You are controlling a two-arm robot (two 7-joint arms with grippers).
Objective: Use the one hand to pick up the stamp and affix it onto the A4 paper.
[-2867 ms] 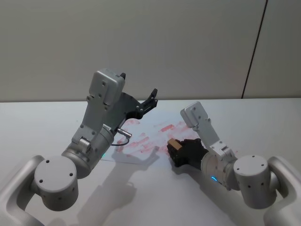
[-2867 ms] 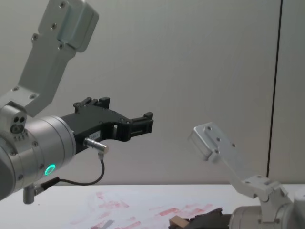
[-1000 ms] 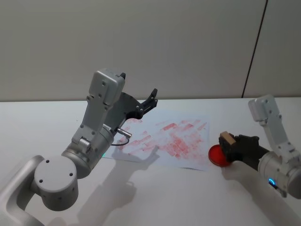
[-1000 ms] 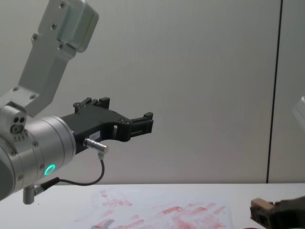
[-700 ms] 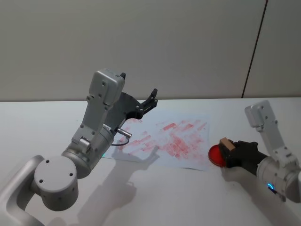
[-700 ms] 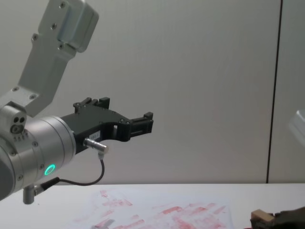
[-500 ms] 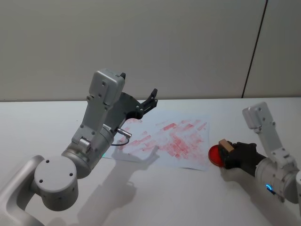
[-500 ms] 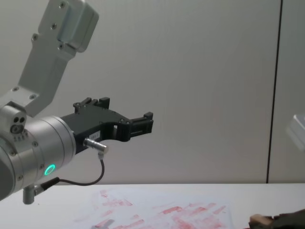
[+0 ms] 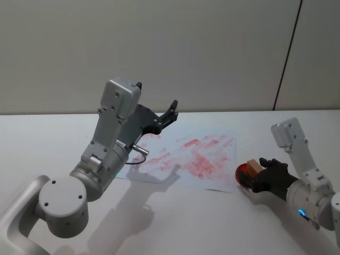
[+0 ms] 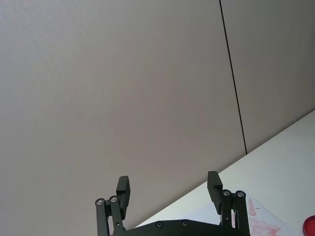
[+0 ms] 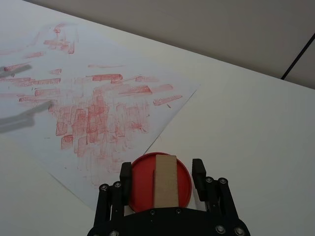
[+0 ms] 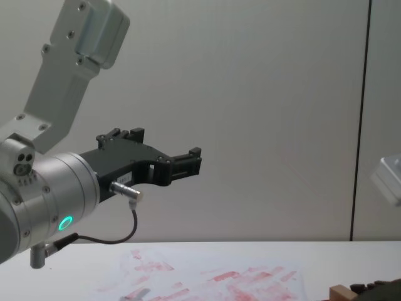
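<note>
No writing is legible, and red prints cover the A4 paper (image 9: 183,159).

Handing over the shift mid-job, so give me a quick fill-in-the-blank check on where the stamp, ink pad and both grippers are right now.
1. The stamp sits between the fingers of the ____ gripper.
2. The stamp is over the round ____ ink pad.
3. The ink pad lies just off the A4 paper's ____ edge.
4. The left gripper is raised, holding ____.

Missing words: right; red; right; nothing
</note>
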